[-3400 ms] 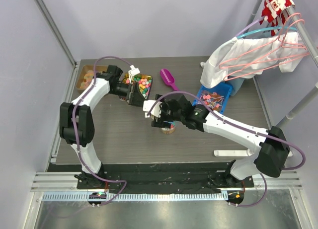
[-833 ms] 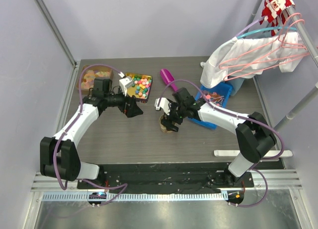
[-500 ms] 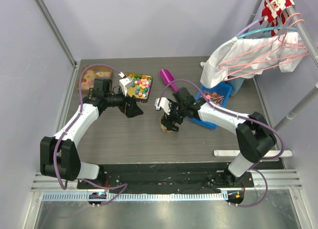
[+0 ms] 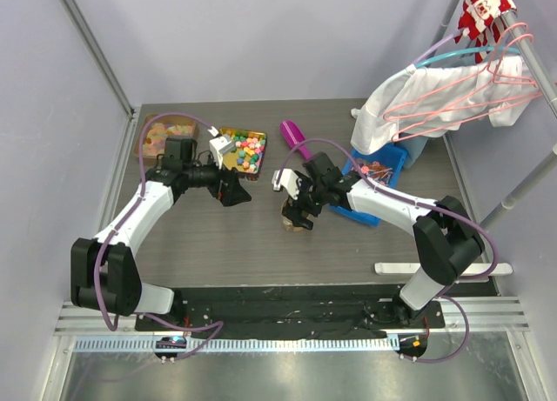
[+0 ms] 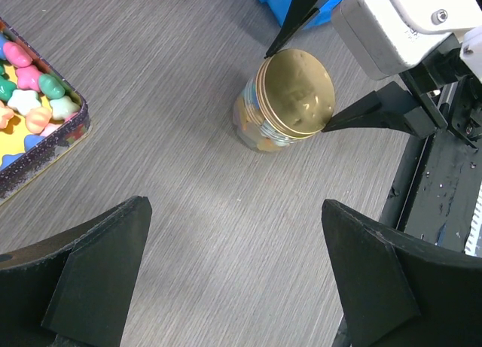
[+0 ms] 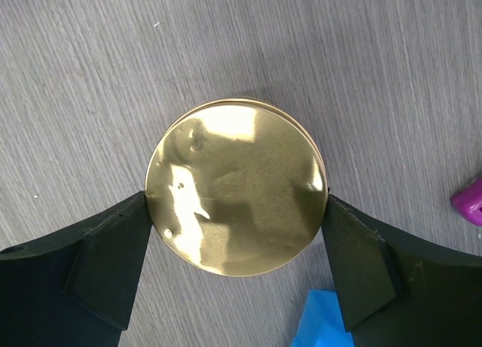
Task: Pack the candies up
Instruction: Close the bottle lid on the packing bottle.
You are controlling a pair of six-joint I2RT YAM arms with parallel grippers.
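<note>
Left arm's swung back off the tin (image 5: 47, 145) since earlier; left pincer (image 5: 233, 208) gapes wide, empty. Right pincer (image 6: 237, 211) straddles the gold lid (image 6: 237, 185), pads at its rim, grip unclear. Candies (image 5: 256, 140) sit in the jar (image 5: 241, 114) below it, between its fingers.

No lettering, brand, number or sign is legible anywhere, neither on the gold lid (image 6: 237, 187) nor the tin (image 5: 47, 145).
</note>
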